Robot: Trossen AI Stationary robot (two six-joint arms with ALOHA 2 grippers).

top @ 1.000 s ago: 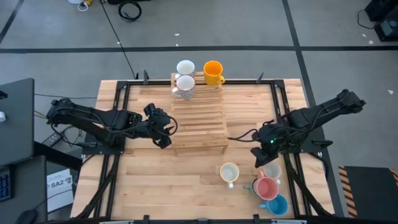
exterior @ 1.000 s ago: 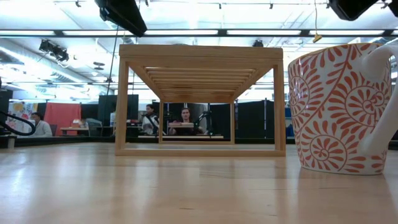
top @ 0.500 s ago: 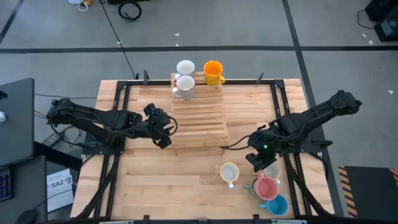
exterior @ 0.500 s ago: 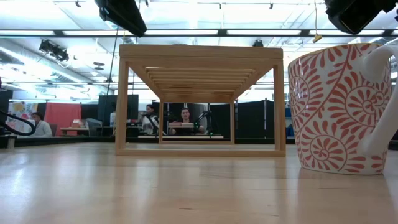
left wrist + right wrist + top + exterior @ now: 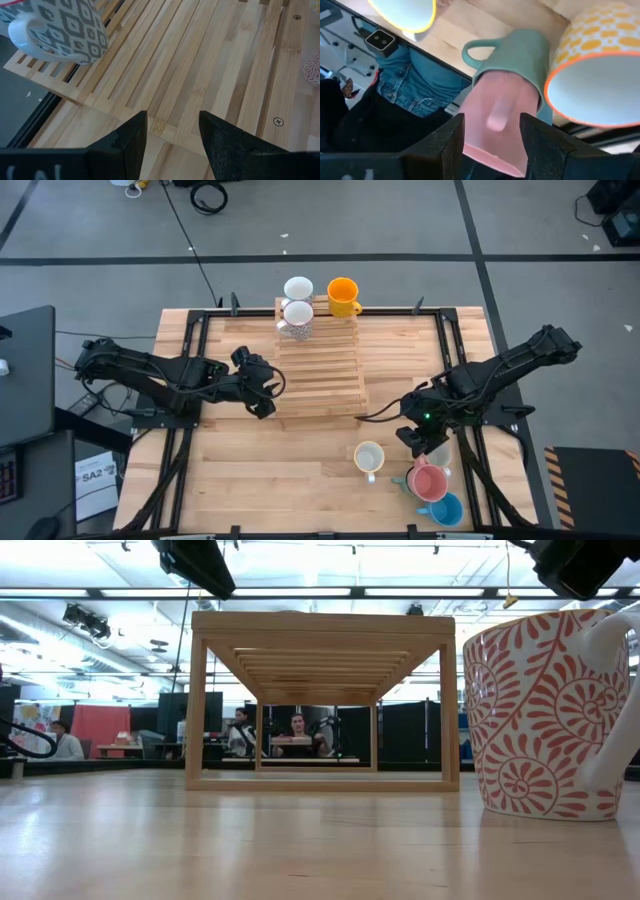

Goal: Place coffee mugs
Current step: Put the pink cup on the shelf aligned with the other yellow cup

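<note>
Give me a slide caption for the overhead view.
Right gripper hovers open over clustered mugs; three mugs sit on the wooden rack.

Bright, even light falls from ceiling strip lamps [image 5: 300, 592], which I see glowing white in the low view. From above, the bench [image 5: 250, 480] looks evenly lit, with only soft, short shadows. In the low view its near surface blurs and carries a pale sheen. In my right wrist view, the pink mug [image 5: 495, 120] is soft and out of focus.
</note>
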